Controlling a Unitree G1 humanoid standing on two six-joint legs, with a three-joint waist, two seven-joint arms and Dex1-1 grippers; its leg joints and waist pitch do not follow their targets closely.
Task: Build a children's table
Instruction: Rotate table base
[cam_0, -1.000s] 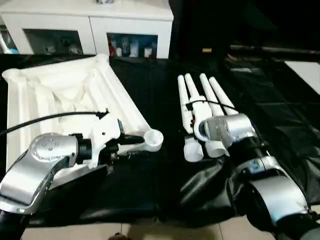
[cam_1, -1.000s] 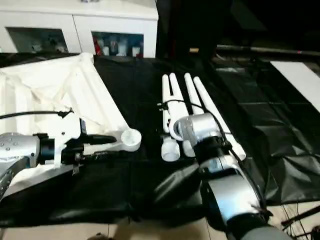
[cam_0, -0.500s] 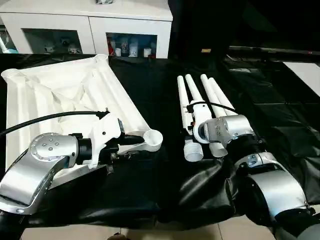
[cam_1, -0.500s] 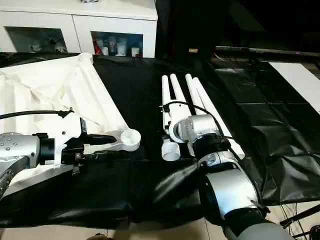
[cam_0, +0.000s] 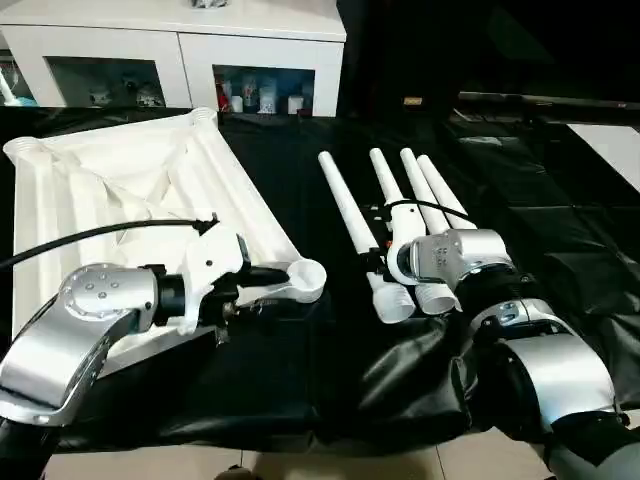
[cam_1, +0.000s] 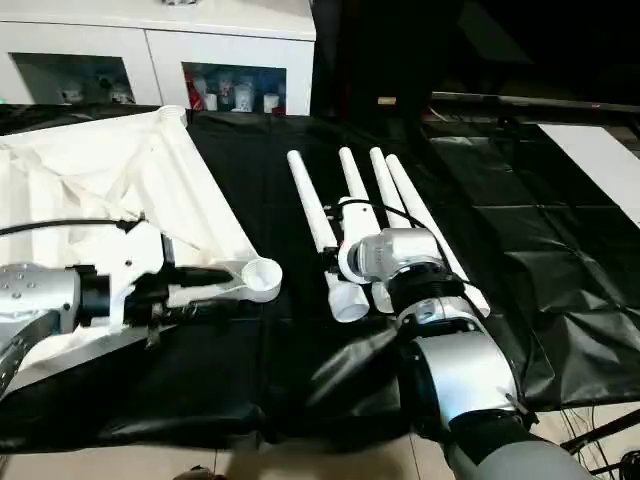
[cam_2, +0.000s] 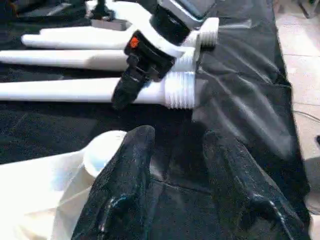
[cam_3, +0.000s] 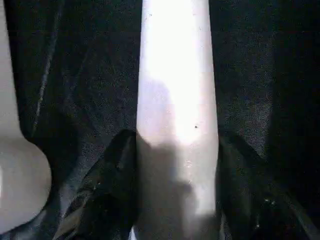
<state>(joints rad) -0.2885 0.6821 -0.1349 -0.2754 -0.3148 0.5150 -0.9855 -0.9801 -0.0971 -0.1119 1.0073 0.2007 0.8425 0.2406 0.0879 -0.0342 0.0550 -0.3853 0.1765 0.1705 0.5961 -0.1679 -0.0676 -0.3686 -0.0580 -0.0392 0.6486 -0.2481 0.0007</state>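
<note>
The white tabletop (cam_0: 120, 180) lies upside down on the left, ribs up, with a round corner socket (cam_0: 305, 278) at its near right corner. My left gripper (cam_0: 262, 290) sits right beside that socket, open, with only black cloth between its fingers (cam_2: 130, 175). Several white legs lie on the cloth to the right. My right gripper (cam_3: 176, 139) is shut on the leftmost leg (cam_0: 350, 215) just above its threaded end (cam_0: 395, 305), a finger pressed to each side. That leg angles away from the other three legs (cam_0: 415, 190).
A white cabinet with glass doors (cam_0: 180, 50) stands behind the black-draped table (cam_0: 300, 380). The table's front edge and pale floor (cam_0: 300, 465) are just below my arms. A white surface (cam_0: 610, 140) shows at the far right.
My right gripper has closed around the leftmost leg, and the leg's thin end has swung left, away from the other legs. The left arm has stayed put.
</note>
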